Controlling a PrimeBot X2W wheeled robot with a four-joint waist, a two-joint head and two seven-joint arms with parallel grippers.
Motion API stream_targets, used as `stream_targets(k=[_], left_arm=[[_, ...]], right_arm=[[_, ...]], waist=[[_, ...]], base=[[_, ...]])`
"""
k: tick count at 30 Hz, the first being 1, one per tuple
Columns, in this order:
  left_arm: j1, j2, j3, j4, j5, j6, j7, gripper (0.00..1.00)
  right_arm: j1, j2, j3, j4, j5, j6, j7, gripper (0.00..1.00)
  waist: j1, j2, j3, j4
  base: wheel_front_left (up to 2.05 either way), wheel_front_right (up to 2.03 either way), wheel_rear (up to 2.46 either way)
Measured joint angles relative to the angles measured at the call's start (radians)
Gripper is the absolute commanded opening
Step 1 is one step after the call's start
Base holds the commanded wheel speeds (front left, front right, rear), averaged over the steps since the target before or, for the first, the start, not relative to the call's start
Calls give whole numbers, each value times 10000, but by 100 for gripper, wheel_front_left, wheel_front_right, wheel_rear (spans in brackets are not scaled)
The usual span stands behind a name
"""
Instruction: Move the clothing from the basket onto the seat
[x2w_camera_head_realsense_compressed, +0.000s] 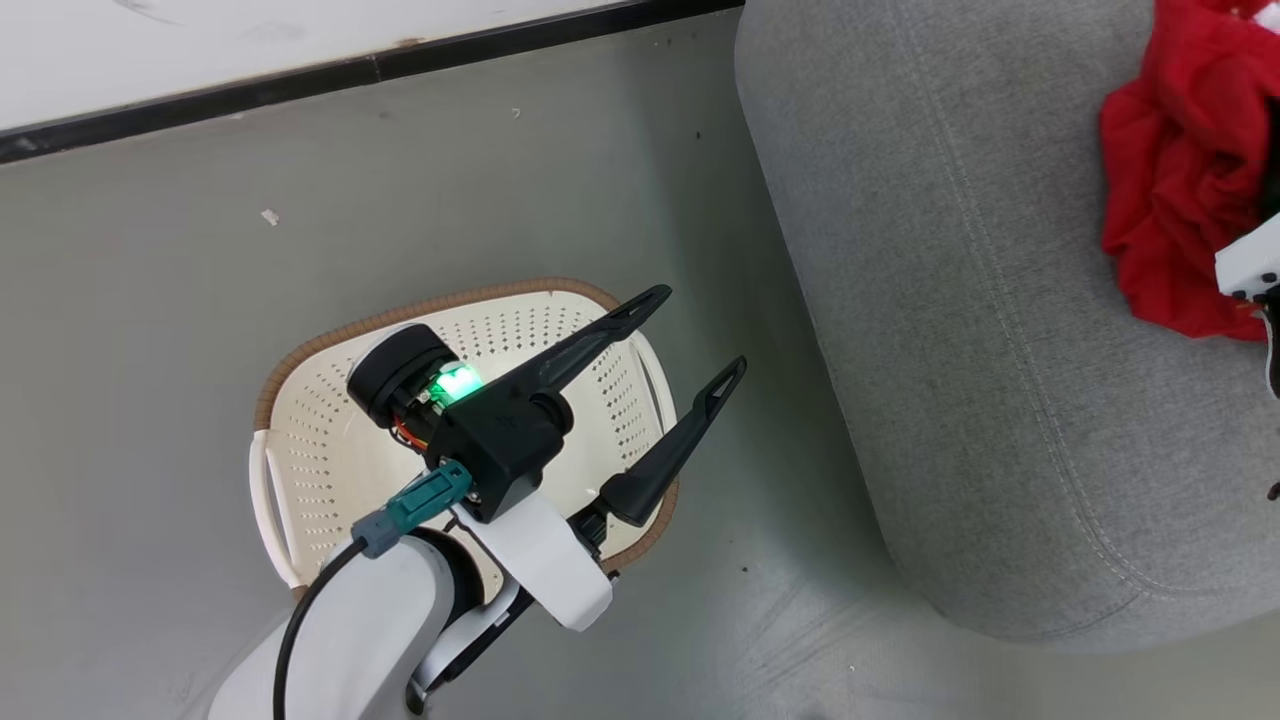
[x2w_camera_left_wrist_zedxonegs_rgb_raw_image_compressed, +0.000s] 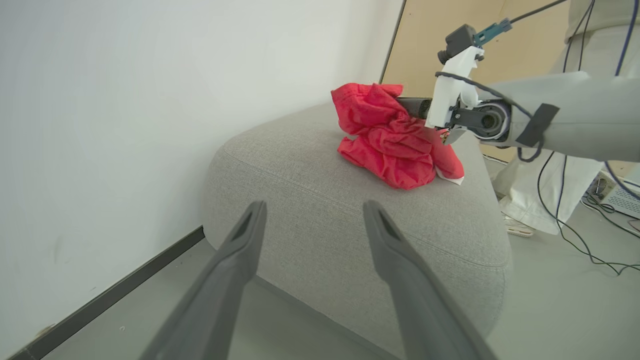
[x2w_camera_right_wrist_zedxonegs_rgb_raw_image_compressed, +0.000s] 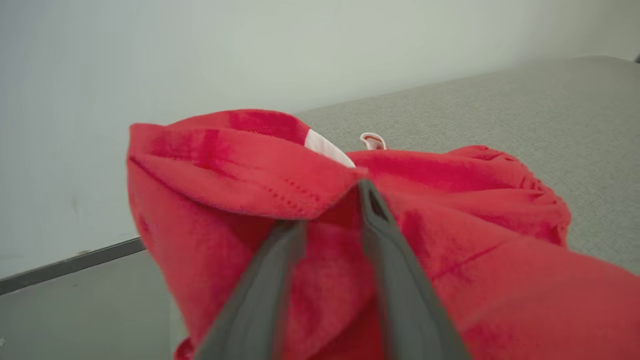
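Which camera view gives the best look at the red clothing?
The left wrist view: the clothing pile on the seat shows nearly whole. The head view cuts it at the right edge. The right wrist view is very close: blurred red folds, a white panel.

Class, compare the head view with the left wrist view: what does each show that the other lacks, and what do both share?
Head view, not left wrist: the basket on the floor beneath the left gripper, with no red in its visible part. Left wrist view, not head: the right forearm reaching to the clothing, cables on the floor, a tan panel. Both: the clothing heaped on the seat, and the left gripper's jaws open.
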Motion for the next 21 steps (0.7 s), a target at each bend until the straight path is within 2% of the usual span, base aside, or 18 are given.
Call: stream_targets(k=[14, 21], left_arm=[[225, 21, 533, 556, -295, 107, -416, 100], [518, 115, 995, 784, -360, 422, -773, 100]], right_arm=[[1354, -46, 476, -750, -15, 0, -102, 100], [1867, 412, 738, -2023, 6, 0, -102, 100]], waist=[[0, 0, -608, -546], [-1, 0, -1000, -707]], base=[[0, 0, 0], [0, 0, 0]])
